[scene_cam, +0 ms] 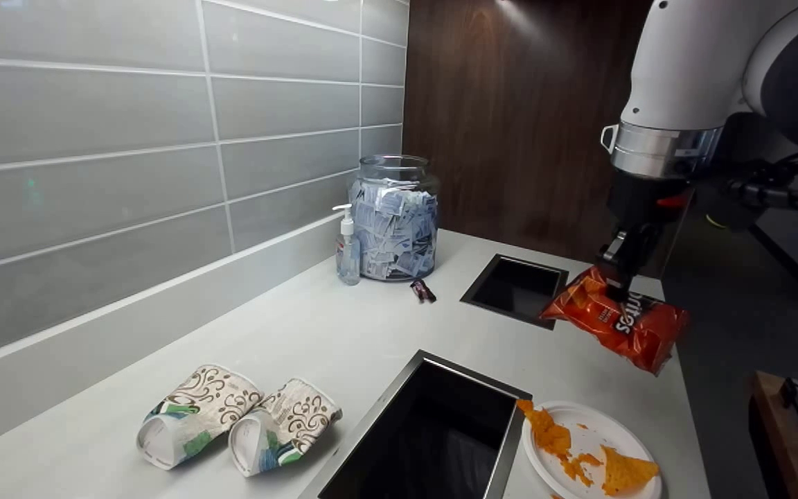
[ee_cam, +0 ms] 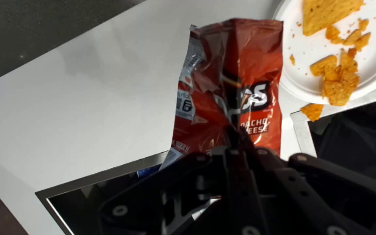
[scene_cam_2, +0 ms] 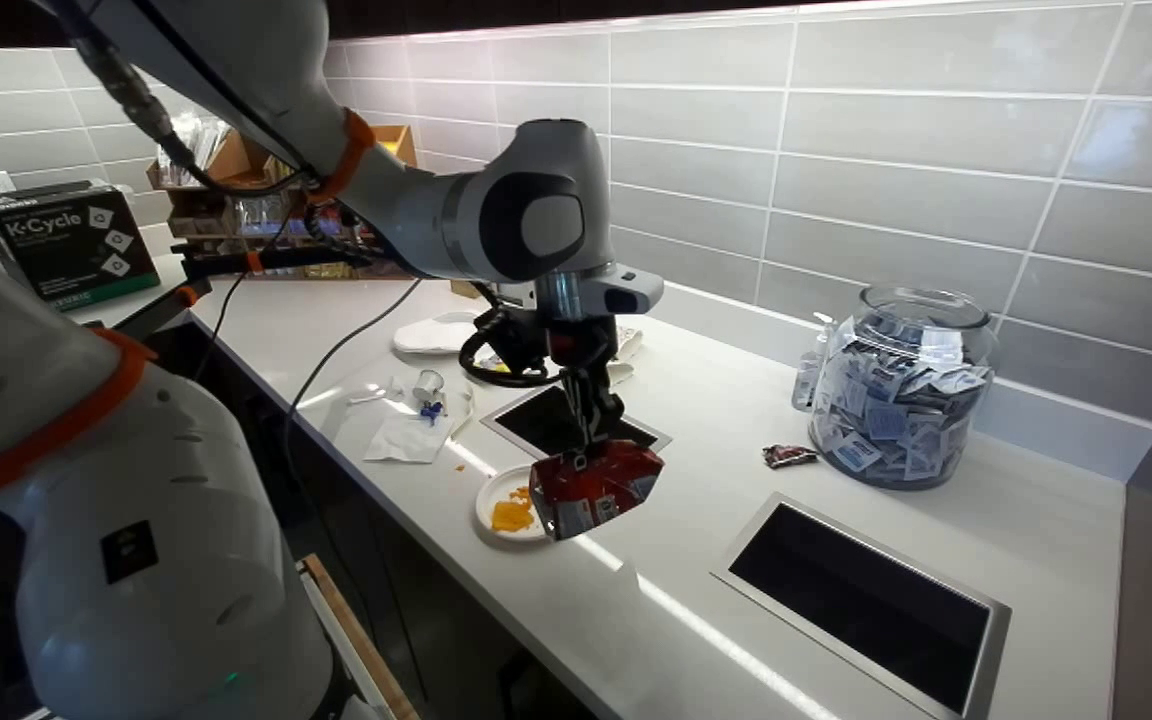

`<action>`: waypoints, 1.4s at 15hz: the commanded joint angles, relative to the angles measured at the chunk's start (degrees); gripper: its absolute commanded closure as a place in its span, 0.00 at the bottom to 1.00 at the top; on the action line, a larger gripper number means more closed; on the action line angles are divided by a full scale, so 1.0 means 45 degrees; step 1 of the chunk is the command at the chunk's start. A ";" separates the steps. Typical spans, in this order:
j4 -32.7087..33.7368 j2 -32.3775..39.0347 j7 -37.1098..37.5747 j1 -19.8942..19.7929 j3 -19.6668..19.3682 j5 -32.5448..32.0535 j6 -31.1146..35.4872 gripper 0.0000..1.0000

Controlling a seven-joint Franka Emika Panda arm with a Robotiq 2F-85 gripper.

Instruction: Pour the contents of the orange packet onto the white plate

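Packet [scene_cam: 638, 326], red-orange foil, hangs aslant in an exterior view, lifted off the counter [scene_cam: 371, 333] and pinched by the gripper [scene_cam: 618, 287]. Low end points toward the counter's outer edge. White plate [scene_cam: 603, 430] lies flat in the foreground, bearing a large chip [scene_cam: 627, 473] and broken pieces [scene_cam: 550, 436]. Pouring looks well begun, by my reading; whether anything remains inside cannot be seen.

In an exterior view, packet [scene_cam_2: 601, 490] hangs across the line of sight to the plate [scene_cam_2: 485, 510], masking part of it; alignment hard to judge from there. A crumb [scene_cam_2: 459, 468] lies on the counter, off the plate.

Wrist view: gripper pressed together on creased foil, packet caught fast. Its far end sits beside the plate here, not over the middle. Mouth: cannot tell which end. One chip piece [ee_cam: 312, 111] lies just outside the rim, apparently on the metal frame [ee_cam: 303, 137] of a dark inset [ee_cam: 354, 130]. For a good pour, I'd make sure of the mouth first, carry it over the plate's centre, come low, tip steeply, then shake lightly, aiming away from the frame side. Watch the pinch: squeezed too near the mouth, the foil could dam the chips or crush them.
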 commanded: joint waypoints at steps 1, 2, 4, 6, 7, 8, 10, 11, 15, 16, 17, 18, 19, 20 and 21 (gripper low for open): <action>0.0181 0.1094 -0.1116 -0.0306 -0.0346 -0.0624 0.1022 1.00; 0.0234 0.1358 -0.1319 -0.0370 -0.0388 -0.0797 0.1403 1.00; 0.0317 0.1860 -0.1476 -0.0520 -0.0398 -0.1193 0.2298 1.00; 0.0481 0.2416 -0.1640 -0.0595 -0.0453 -0.1462 0.2975 1.00; 0.0595 0.2693 -0.1681 -0.0645 -0.0477 -0.1599 0.3140 1.00; 0.0738 0.2956 -0.1797 -0.0635 -0.0532 -0.1649 0.3202 0.93; 0.1003 0.3343 -0.1848 -0.0593 -0.0597 -0.1861 0.3104 0.69; 0.1150 0.3467 -0.1806 -0.0565 -0.0621 -0.1995 0.2965 0.68; 0.1475 0.3595 -0.1771 -0.0361 -0.0711 -0.2323 0.2824 0.41; 0.1534 0.3565 -0.1770 -0.0286 -0.0725 -0.2161 0.2746 0.34; 0.1562 0.3537 -0.1831 -0.0209 -0.0745 -0.1960 0.2757 0.25; 0.1611 0.3470 -0.1734 -0.0143 -0.0711 -0.1864 0.2590 0.19; 0.1647 0.3422 -0.1663 -0.0092 -0.0697 -0.1760 0.2486 0.10; 0.1660 0.3356 -0.1663 -0.0023 -0.0690 -0.1615 0.2396 0.03; 0.1694 0.3318 -0.1658 0.0043 -0.0681 -0.1469 0.2259 0.00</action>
